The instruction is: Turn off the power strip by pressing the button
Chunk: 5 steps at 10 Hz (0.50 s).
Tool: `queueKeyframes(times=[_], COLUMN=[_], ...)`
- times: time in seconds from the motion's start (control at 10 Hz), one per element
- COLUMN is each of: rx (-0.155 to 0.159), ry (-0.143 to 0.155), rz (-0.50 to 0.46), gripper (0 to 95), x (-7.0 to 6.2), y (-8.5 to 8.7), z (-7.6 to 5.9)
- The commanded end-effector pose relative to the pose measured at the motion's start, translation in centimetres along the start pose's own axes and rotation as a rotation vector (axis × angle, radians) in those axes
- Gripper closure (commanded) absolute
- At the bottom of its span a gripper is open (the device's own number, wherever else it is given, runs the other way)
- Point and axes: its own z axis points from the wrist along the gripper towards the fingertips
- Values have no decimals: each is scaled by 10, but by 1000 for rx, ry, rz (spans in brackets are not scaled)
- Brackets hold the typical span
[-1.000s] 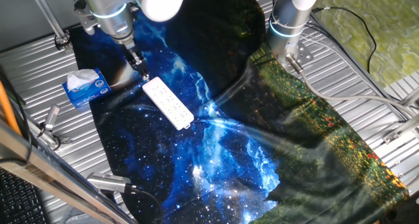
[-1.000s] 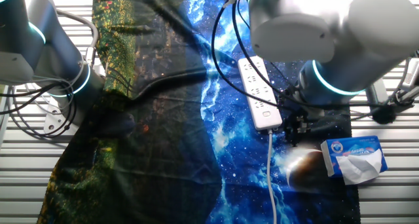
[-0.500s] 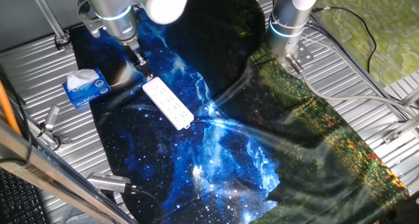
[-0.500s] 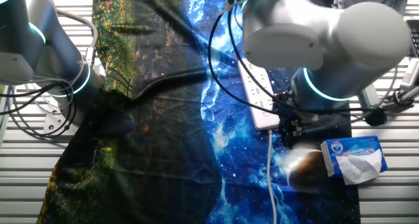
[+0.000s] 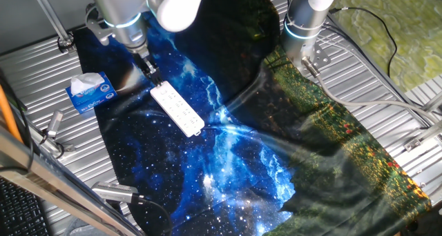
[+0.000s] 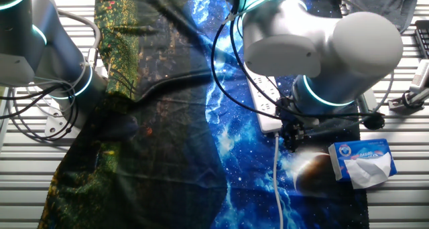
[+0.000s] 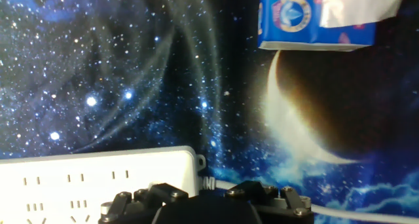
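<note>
The power strip is a long white bar lying diagonally on the starry blue cloth. In the other fixed view my arm covers its far end, and its cord end and white cord show. My gripper hangs just above the strip's cord end, beside it in the other fixed view. In the hand view the strip lies at the lower left, with the gripper's dark body along the bottom edge. The fingertips do not show clearly, and I cannot make out the button.
A blue-and-white tissue box sits left of the strip, also in the other fixed view and the hand view. A second arm's base stands at the cloth's far edge. Metal cylinders lie on the ribbed table.
My arm has shifted a little over the strip's cord end, and now covers more of the strip in the other fixed view. The strip and the box have not moved.
</note>
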Motion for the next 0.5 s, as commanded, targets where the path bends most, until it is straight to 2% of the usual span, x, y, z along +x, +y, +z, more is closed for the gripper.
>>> queueKeyframes(times=[0.1,0.5], rx=[4,4], ry=[-3,-4], rz=[-5,-15], gripper=[190,190], x=[0,-1], y=[0,-1], z=[5,12])
